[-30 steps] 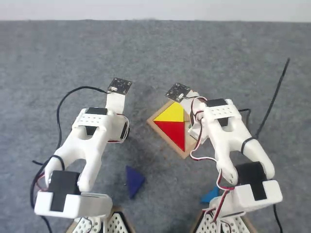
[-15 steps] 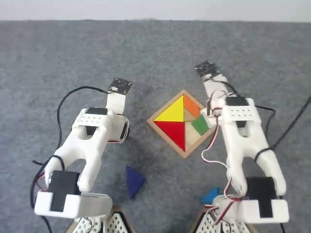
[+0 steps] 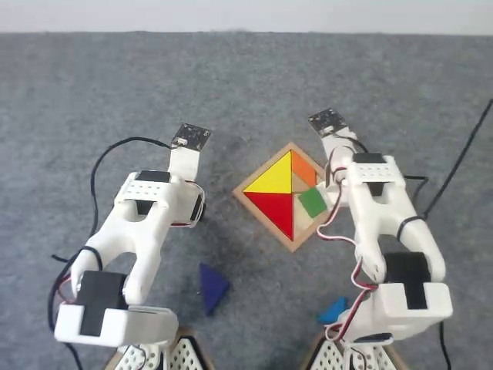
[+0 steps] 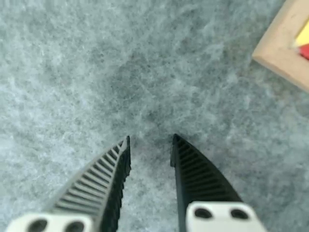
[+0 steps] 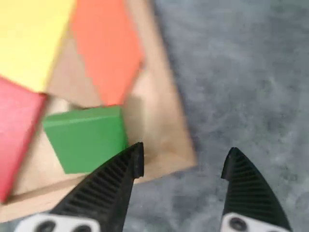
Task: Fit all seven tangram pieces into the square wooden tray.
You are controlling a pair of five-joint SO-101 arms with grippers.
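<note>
Hovering open and empty at the 3 o'clock corner of the square wooden tray [image 3: 263,223], beside the still unseated green square block [image 5: 87,137], the right gripper [image 5: 186,150] is apparently working that block into place, the left gripper [image 4: 150,140] being held open at 9 o'clock.

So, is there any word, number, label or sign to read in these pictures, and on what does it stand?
None can be read.
The yellow piece, red piece, orange piece and green piece in the wooden tray are plain, as are the dark blue piece and light blue piece outside it.
The left arm's circuit board and the right arm's circuit board: too small to tell.
</note>
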